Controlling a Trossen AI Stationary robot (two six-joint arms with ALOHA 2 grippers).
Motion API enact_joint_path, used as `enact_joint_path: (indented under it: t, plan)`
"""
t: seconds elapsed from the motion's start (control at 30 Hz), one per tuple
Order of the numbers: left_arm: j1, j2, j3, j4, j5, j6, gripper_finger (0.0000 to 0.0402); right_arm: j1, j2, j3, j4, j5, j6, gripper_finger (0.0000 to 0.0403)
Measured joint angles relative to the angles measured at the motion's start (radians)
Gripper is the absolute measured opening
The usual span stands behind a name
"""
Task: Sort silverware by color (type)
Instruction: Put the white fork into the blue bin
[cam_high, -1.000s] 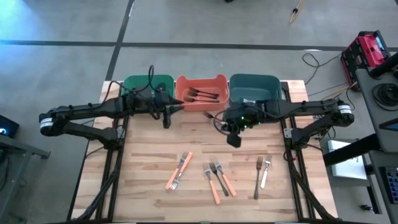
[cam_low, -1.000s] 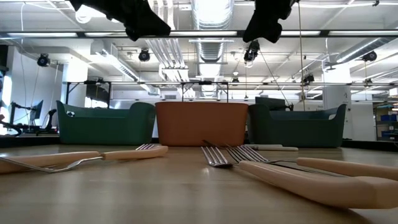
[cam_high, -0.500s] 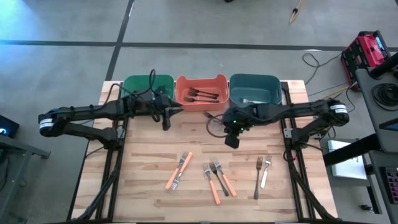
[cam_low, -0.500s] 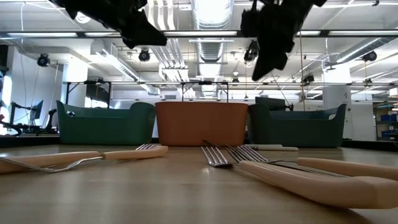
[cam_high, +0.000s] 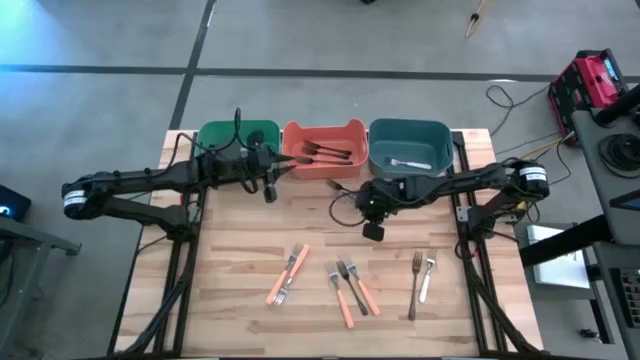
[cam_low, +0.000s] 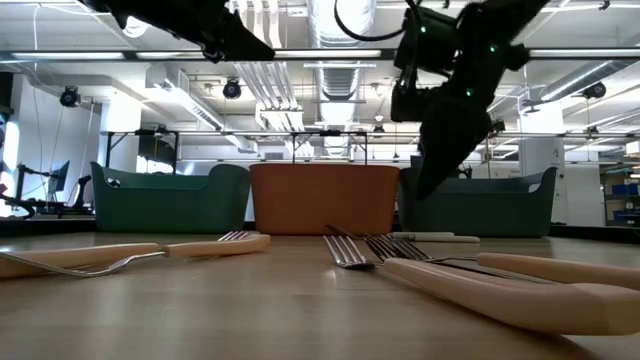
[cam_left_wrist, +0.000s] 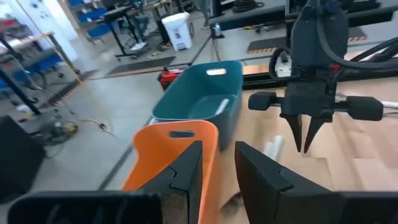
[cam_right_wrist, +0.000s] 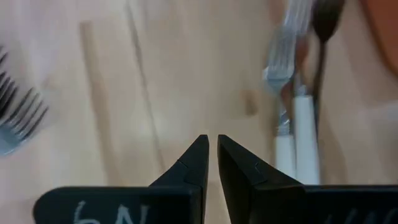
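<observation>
From above, forks (cam_high: 349, 285) lie in three loose groups on the near half of the wood table (cam_high: 240, 250), more sit in the orange bin (cam_high: 322, 148) and one pale fork in the teal bin (cam_high: 408, 145); the low view hides the bin contents. Right gripper (cam_high: 372, 230) hangs over bare table before the teal bin, fingers nearly together, empty. Left gripper (cam_high: 269, 194) hovers before the green bin (cam_high: 238, 136), fingers slightly apart, empty; workshop with ceiling ducts behind.

Bare table (cam_high: 230, 250) lies open left of the forks (cam_high: 348, 282); three bins (cam_high: 323, 148) wall the far edge.
</observation>
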Motion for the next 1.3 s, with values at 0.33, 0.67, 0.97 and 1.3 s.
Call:
enact_joint_path:
  t: [0.33,0.67,0.97,1.3]
  plan:
    - [0.032,0.0,-0.004,0.001,-0.017,0.088,0.0077,-0.076,-0.011,-0.062,0.072,0.052,-0.036,0.0027]
    - [0.311,0.007,-0.004,0.011,0.257,0.209,0.0077,-0.165,-0.01,-0.063,0.173,0.047,-0.046,0.0027]
    - [0.458,0.009,-0.02,0.015,0.281,0.163,0.0077,-0.253,-0.025,-0.061,0.2,-0.211,0.062,0.0027]
    - [0.445,0.003,-0.019,0.143,0.407,-0.104,0.0077,-0.369,-0.077,0.013,0.185,-0.398,-0.015,0.0027]
